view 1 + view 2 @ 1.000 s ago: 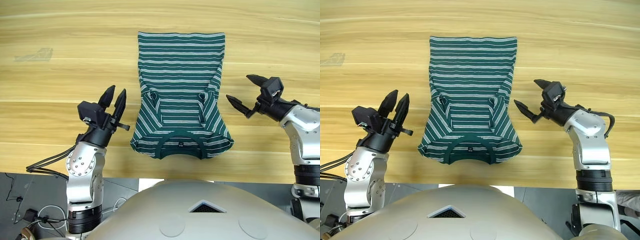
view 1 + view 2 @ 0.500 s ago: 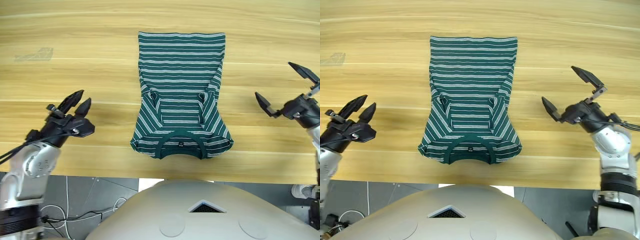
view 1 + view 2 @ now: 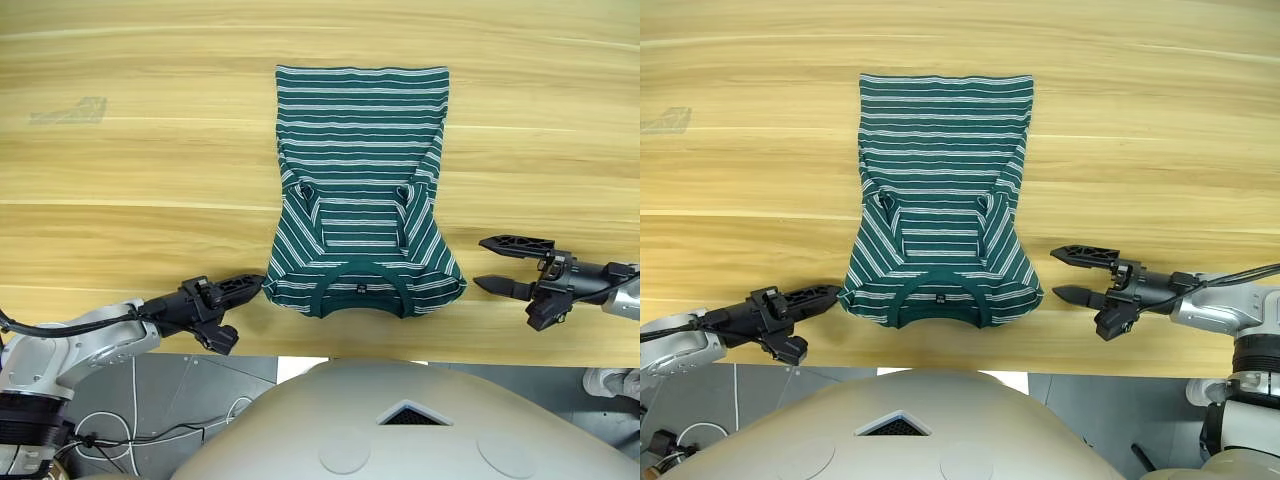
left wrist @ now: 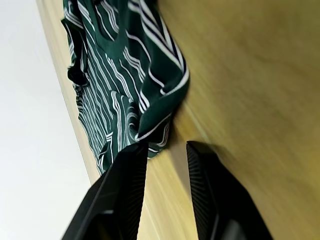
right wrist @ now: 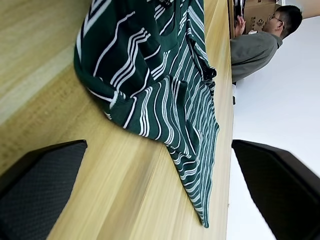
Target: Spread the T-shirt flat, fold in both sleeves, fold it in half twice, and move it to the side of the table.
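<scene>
I have the T-shirt (image 3: 360, 200) lying on the desk (image 3: 120, 200) between my two claws, collar toward me and both sleeves folded in on top of it. Its near left corner lies just beyond the tips of my left claw (image 3: 245, 287). Its near right corner lies to the left of my right claw (image 3: 478, 262), a little apart from the spread fingertips.

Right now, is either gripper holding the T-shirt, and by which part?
Nothing is held. The left gripper sits at the near left corner of the T-shirt, jaws open; the right gripper, jaws open, lies clear of it.
</scene>
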### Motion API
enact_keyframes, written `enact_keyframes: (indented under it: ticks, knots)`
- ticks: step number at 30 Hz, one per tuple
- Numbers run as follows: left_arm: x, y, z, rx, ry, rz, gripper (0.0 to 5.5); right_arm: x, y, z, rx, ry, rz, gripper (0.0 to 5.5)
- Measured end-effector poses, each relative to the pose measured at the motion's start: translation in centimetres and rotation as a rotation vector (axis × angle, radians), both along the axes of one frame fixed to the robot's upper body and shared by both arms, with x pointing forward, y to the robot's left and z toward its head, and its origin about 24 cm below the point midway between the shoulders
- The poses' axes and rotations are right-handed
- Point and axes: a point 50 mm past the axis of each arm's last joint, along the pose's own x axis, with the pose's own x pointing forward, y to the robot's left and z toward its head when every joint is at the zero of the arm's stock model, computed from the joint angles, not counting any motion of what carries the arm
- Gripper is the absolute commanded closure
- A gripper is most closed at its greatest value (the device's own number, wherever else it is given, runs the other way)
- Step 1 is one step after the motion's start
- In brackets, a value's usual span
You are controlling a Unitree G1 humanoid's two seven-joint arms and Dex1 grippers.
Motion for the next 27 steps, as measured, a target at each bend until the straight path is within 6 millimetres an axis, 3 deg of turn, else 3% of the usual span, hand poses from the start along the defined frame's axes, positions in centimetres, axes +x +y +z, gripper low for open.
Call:
enact_keyframes:
  ticks: [5,25,27]
  knots:
    - [0.6,-0.4,-0.2,-0.016,-0.007,-0.017,4.04,0.6,0.8,-0.6,0.077,0.066,-0.026,0.12]
    - [1.1,-2.1,-0.9,-0.107,0.012,-0.036,4.04,1.9,2.5,-1.3,0.106,0.155,-0.062,0.12]
    - [1.1,-2.1,-0.9,-0.108,0.013,-0.036,4.3,1.9,2.5,-1.2,0.1,0.161,-0.065,0.1]
